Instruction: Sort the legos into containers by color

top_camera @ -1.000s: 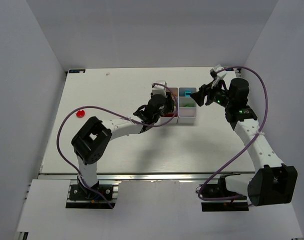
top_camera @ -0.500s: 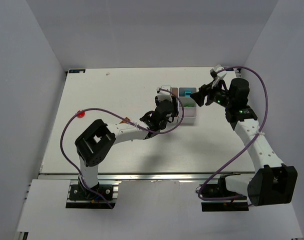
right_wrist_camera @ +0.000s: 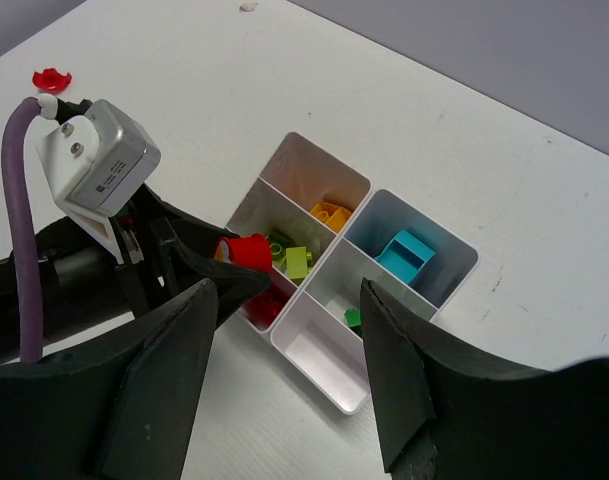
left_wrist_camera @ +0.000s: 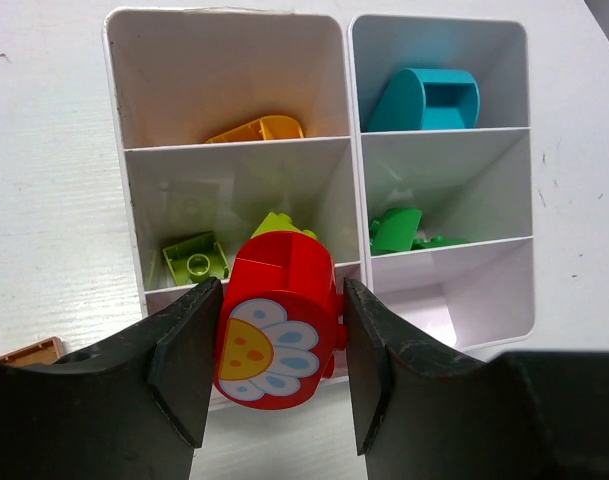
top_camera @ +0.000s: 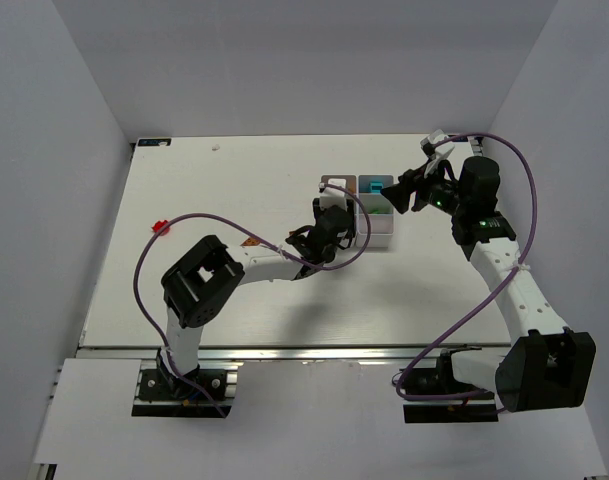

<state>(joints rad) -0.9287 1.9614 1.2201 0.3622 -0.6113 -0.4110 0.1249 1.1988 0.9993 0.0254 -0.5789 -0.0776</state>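
Note:
The white tray of containers [left_wrist_camera: 224,12] has six compartments. An orange lego [left_wrist_camera: 256,128] lies far left, a teal one [left_wrist_camera: 424,98] far right. Lime pieces [left_wrist_camera: 196,260] are in the middle left, dark green ones [left_wrist_camera: 396,228] in the middle right. My left gripper [left_wrist_camera: 280,350] is shut on a red round lego [left_wrist_camera: 284,290] with a flower print, held over the tray's near-left compartment, which holds red pieces [right_wrist_camera: 267,300]. My right gripper [right_wrist_camera: 289,300] hangs open and empty above the tray [right_wrist_camera: 329,385], at its right side [top_camera: 396,192].
A brown lego [left_wrist_camera: 29,351] lies on the table left of the tray, under the left arm [top_camera: 251,241]. A small red piece [top_camera: 159,226] sits far left near the table edge. The near-right compartment [left_wrist_camera: 454,300] is bare.
My left gripper has moved right and nearer with the red lego, uncovering the tray's far-left compartments. The right arm has not moved.

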